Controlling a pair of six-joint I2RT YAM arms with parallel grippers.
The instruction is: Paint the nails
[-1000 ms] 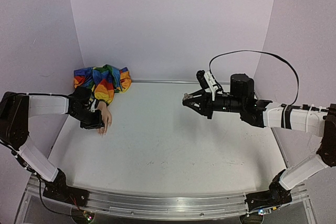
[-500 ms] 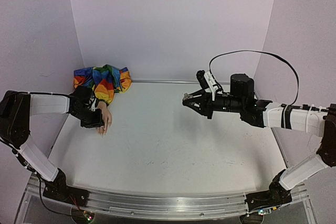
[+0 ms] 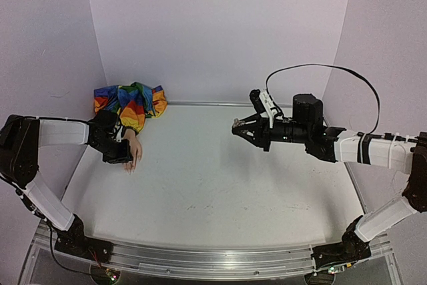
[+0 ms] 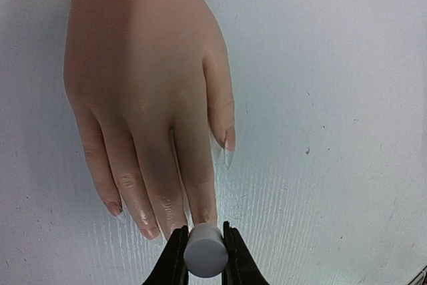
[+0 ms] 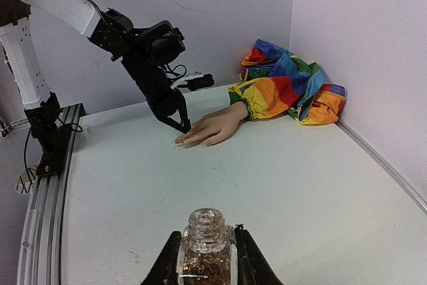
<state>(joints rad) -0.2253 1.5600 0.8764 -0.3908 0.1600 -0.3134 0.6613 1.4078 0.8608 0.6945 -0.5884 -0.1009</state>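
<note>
The pale mannequin hand (image 3: 133, 150) lies flat at the table's left, its rainbow sleeve (image 3: 131, 102) bunched in the back corner. My left gripper (image 3: 120, 155) is shut on a white cap with the brush (image 4: 203, 251), held right over the index fingertip; that nail is hidden under the cap. The thumb nail (image 4: 229, 141) and the other nails (image 4: 113, 208) show in the left wrist view. My right gripper (image 3: 235, 127) is shut on an uncapped clear bottle of glitter polish (image 5: 205, 248), held above the table's right middle. The hand also shows in the right wrist view (image 5: 210, 128).
Purple walls close the table (image 3: 213, 185) on the left, back and right. A black cable (image 3: 320, 68) loops over the right arm. A metal rail (image 3: 200, 261) runs along the near edge.
</note>
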